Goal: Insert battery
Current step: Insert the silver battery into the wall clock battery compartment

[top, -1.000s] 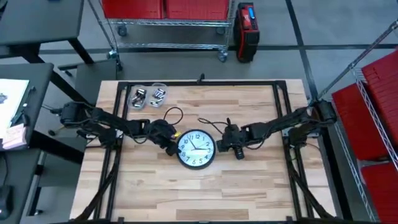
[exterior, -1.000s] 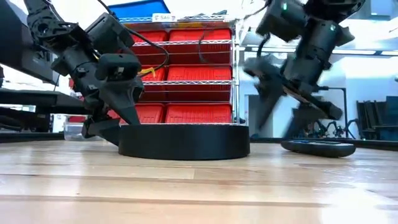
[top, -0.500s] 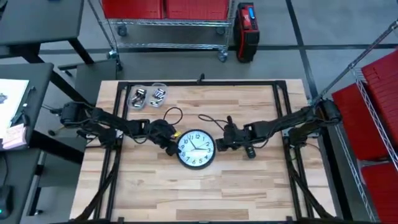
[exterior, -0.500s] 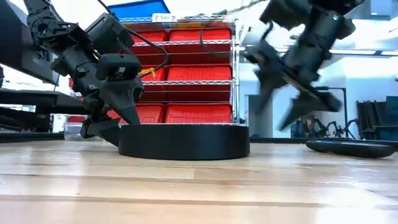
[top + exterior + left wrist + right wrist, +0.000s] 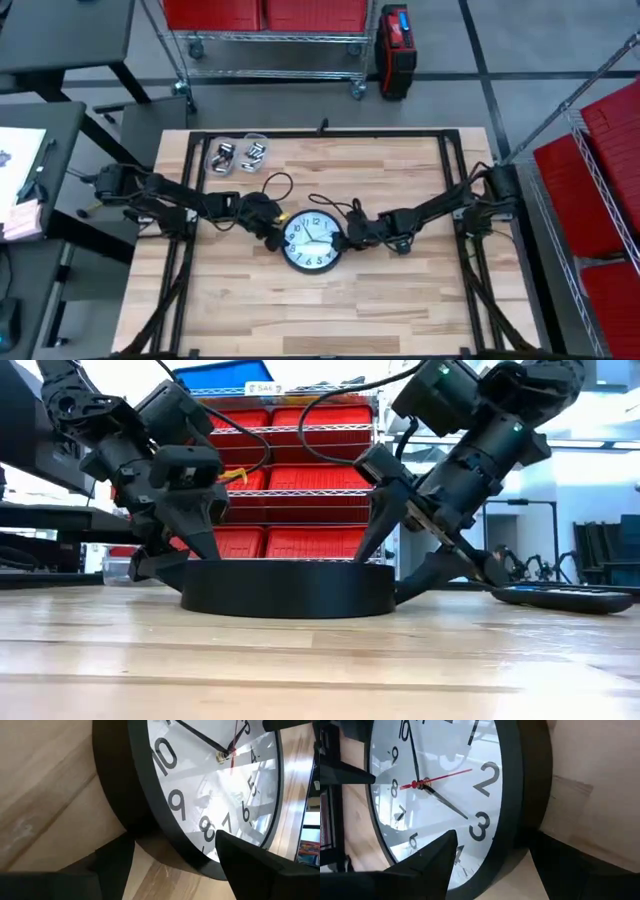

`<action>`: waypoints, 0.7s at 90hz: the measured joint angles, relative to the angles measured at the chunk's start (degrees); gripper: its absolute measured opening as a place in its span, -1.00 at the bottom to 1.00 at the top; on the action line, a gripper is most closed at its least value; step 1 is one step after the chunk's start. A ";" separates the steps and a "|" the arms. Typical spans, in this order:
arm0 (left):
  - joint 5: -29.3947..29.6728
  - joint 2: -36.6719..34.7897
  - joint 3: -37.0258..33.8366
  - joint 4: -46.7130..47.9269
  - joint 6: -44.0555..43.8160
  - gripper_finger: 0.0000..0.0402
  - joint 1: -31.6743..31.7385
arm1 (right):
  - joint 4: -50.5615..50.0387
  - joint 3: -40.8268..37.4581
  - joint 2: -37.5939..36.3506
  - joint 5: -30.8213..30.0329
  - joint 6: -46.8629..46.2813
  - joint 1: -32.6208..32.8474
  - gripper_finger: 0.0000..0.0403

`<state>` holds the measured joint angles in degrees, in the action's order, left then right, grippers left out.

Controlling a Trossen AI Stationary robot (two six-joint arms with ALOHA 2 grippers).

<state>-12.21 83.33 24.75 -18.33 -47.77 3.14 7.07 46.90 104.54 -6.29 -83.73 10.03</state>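
Evidently the clock (image 5: 313,240) was rigid, glass-fronted, fragile; left gripper (image 5: 277,234) and right gripper (image 5: 345,238) straddled its rim, spread, unclenched.

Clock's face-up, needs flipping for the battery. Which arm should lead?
Neither clearly. Left gripper and right gripper each straddle the clock rim on opposite sides, fingers open around it. Probably both should lift together.
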 joint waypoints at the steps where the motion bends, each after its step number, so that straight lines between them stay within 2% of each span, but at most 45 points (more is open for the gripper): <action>1: 0.00 0.00 0.00 0.04 0.03 0.27 0.00 | 0.24 -0.01 0.24 -0.02 -0.28 0.10 0.19; 19: 0.23 0.00 0.00 -0.26 0.74 0.27 0.00 | -0.92 0.12 0.45 -0.55 -3.61 1.59 0.19; 29: 0.42 0.07 0.13 -0.82 1.02 0.27 0.00 | -2.62 -0.05 -0.99 -0.92 -2.55 2.07 0.19; 43: 0.05 0.07 0.14 -0.83 1.27 0.27 0.01 | -2.23 -0.25 -2.27 -1.40 4.55 2.93 0.19; 63: -0.46 0.07 0.17 -0.85 1.66 0.27 0.02 | -3.04 -0.31 -3.48 -0.50 1.43 2.73 0.28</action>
<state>-12.66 83.40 24.93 -19.18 -46.11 3.16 4.02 46.59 101.06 -6.79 -82.30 12.77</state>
